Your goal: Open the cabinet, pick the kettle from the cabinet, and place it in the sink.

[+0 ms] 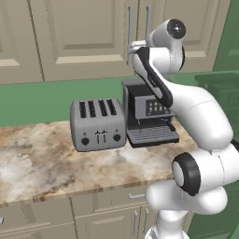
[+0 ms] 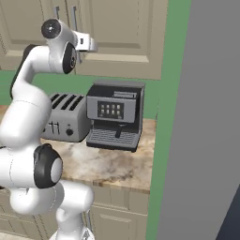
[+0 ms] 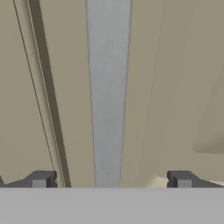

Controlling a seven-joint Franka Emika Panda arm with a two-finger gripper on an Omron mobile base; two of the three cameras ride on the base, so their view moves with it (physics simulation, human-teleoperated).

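Observation:
The beige wall cabinet (image 1: 84, 32) hangs above the counter with both doors closed. Its two long silver bar handles (image 1: 130, 28) stand side by side at the door seam. My gripper (image 1: 133, 45) is raised to the lower part of these handles. In the hand view one silver handle (image 3: 108, 87) runs straight up between my two fingertips (image 3: 41, 179), and the jaws stand wide apart on either side of it without touching it. The gripper (image 3: 111, 179) is open and holds nothing. A dark door seam runs just left of that handle. The kettle is hidden, and the sink is out of view.
A silver toaster (image 1: 98, 123) and a black-and-silver coffee machine (image 1: 149, 112) stand on the marble counter (image 1: 56, 163), right under my arm. Base cabinets with drawers lie below. A tall grey panel (image 2: 206, 117) closes off the right side.

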